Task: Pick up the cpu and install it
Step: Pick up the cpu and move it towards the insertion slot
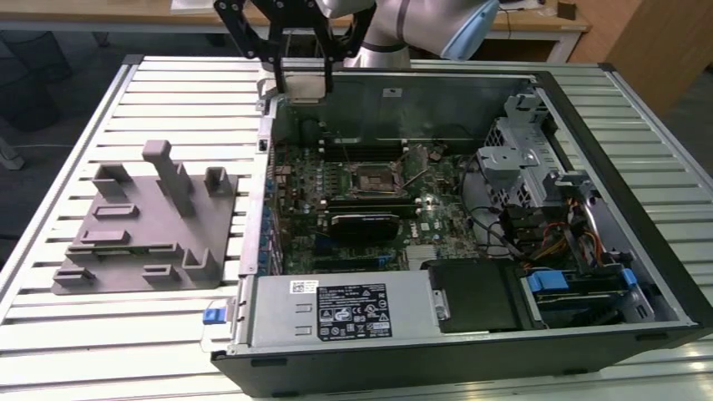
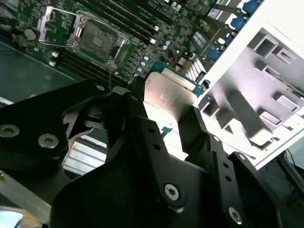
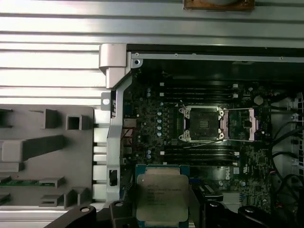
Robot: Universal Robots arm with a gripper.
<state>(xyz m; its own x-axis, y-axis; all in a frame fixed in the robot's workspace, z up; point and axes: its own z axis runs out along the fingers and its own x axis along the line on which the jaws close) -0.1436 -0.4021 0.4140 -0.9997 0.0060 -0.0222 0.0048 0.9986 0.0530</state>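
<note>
1. Exterior view: the gripper hangs at the far side of an open computer case, which lies on its side on a slatted metal table.
2. The black fingers are closed narrowly on the cpu, pinching it by two opposite edges.
3. The cpu is held in the air above the far wall of the case, toward the exterior view's left corner. It is well apart from the socket on the green board inside.
4. A grey fixture with upright blocks sits on the table beside the case, on the exterior view's left.
5. A silver power supply fills the near end of the case.
6. In the second wrist view the cpu shows its pale metal top and a green edge. One finger presses on each side of it, and the gripper grips it firmly.
7. That view also shows the socket farther off on the board and the fixture to one side.
8. In the first wrist view the cpu sits flat in the gripper, with its printed metal top facing the camera.
9. There the socket lies open, its metal frame swung out just beside it. The fixture lies outside the case wall.
</note>
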